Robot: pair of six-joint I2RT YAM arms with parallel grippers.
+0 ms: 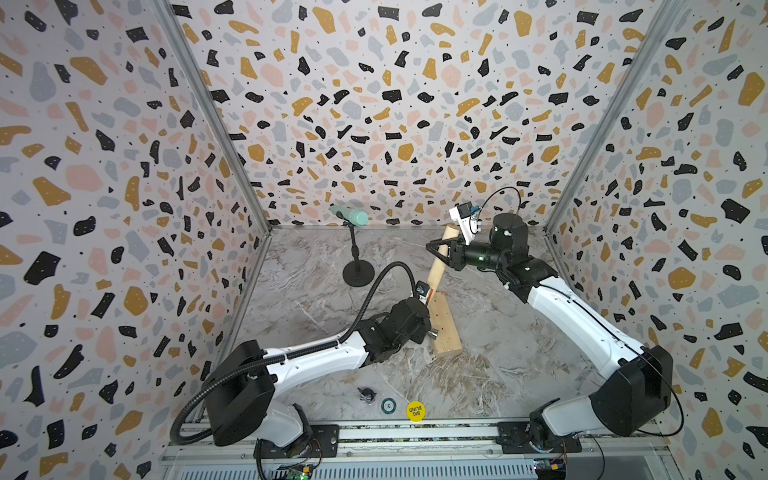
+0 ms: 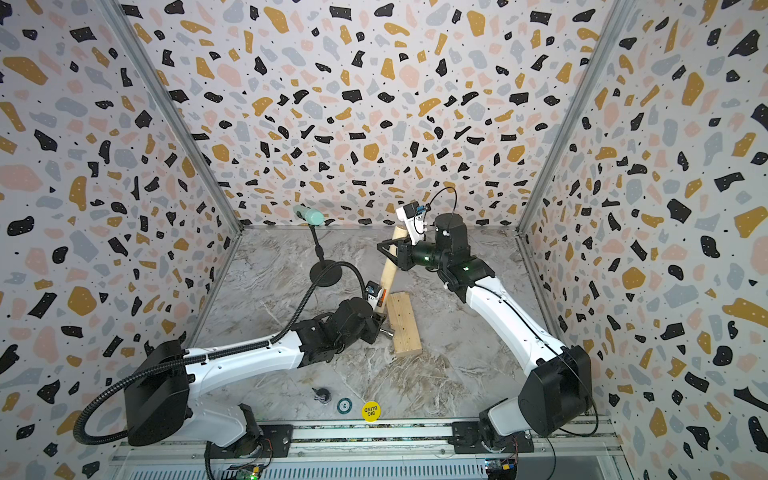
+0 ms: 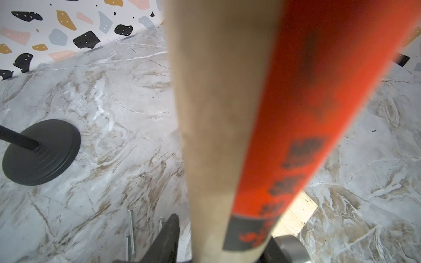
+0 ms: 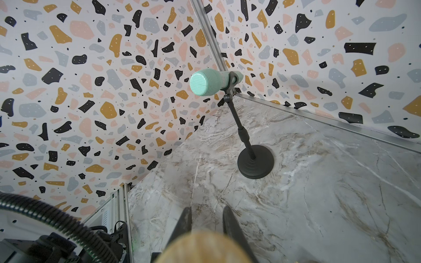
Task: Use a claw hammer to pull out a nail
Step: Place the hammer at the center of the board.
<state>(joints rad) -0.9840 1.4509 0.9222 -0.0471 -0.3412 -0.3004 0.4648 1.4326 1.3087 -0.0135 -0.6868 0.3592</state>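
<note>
The claw hammer (image 1: 439,270) (image 2: 388,274) leans steeply, its pale handle rising toward the back wall. Its silver head (image 1: 433,332) (image 3: 292,247) sits low beside the pale wood block (image 1: 446,332) (image 2: 405,332). My right gripper (image 1: 430,248) (image 4: 206,210) is shut on the handle's upper end (image 4: 205,248). My left gripper (image 3: 222,230) straddles the handle (image 3: 216,113) just above the head, below the orange-and-black label. A sliver of table shows between one finger (image 3: 169,236) and the wood. Loose nails (image 3: 130,227) lie on the marble. Any nail in the block is hidden.
A mint microphone (image 1: 351,216) on a black stand with a round base (image 1: 357,270) (image 3: 41,152) stands at the back, left of the hammer. A yellow disc (image 1: 415,411), a green chip (image 1: 388,406) and a small dark object (image 1: 367,395) lie near the front rail.
</note>
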